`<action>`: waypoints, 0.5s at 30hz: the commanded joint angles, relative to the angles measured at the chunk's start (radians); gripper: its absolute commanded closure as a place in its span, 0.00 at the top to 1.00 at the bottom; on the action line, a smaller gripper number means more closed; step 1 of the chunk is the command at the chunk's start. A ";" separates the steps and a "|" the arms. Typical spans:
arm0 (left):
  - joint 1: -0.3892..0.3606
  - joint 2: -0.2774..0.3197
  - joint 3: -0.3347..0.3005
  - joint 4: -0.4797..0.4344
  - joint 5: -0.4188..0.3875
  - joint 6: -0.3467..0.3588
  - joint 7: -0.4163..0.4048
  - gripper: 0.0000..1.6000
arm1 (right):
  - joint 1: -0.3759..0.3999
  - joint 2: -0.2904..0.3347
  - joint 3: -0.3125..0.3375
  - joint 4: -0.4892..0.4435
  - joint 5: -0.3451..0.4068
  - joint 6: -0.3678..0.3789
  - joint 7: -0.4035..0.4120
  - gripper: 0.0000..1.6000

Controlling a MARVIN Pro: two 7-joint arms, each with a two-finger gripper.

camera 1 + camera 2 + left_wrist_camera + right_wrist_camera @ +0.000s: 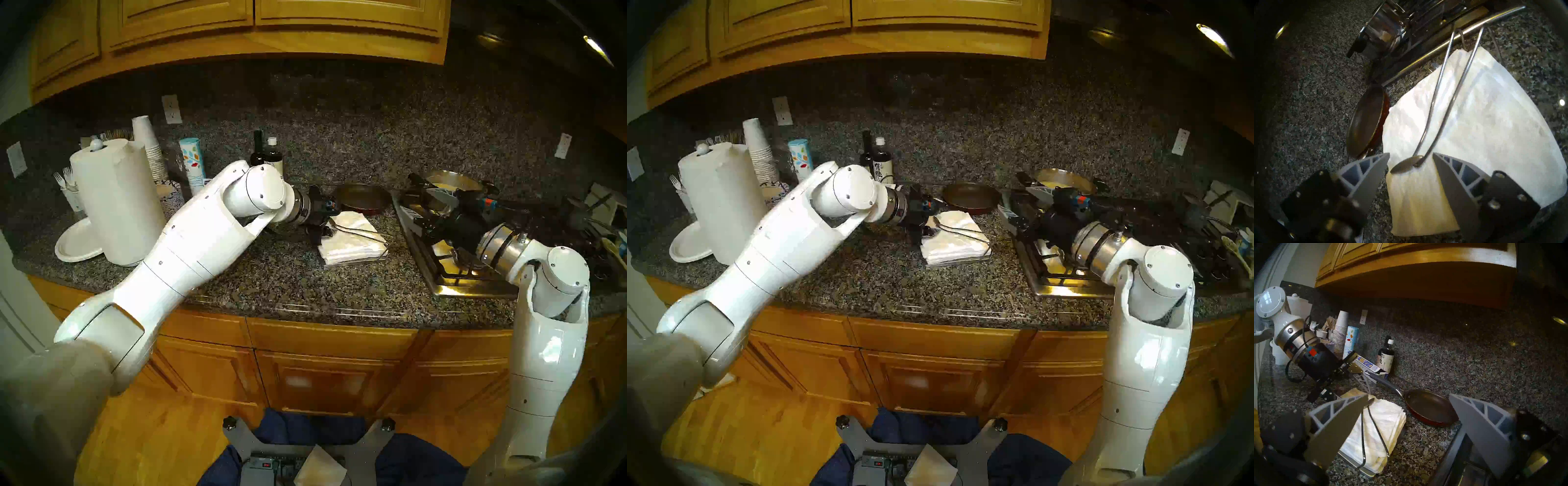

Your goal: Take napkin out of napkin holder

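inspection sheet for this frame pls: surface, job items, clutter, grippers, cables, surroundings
Surface: speckled granite counter, steel stovetop at right.
Job's things: napkin holder holds a stack of napkins; wire arm lies across the stack, spoon-shaped tip resting on top.
Clutter: frying pan, paper towel roll, paper plate, cup stack, two dark bottles.
Grippers: left gripper open, straddling the tip; right gripper open, above the stovetop edge.
Cables: black cable on the left wrist.
Surroundings: wooden cabinets, wall outlets.

one frying pan, two dark bottles, one paper towel roll
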 commanded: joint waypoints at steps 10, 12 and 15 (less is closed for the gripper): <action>-0.056 -0.028 0.009 -0.007 0.052 0.002 0.010 0.71 | 0.017 0.001 0.013 -0.032 0.015 -0.004 0.004 1.00; -0.053 -0.032 0.008 -0.005 0.055 0.002 0.014 0.72 | 0.017 0.001 0.014 -0.033 0.016 -0.004 0.004 1.00; -0.053 -0.035 0.006 -0.002 0.059 0.002 0.014 0.74 | 0.017 0.000 0.015 -0.034 0.017 -0.004 0.004 1.00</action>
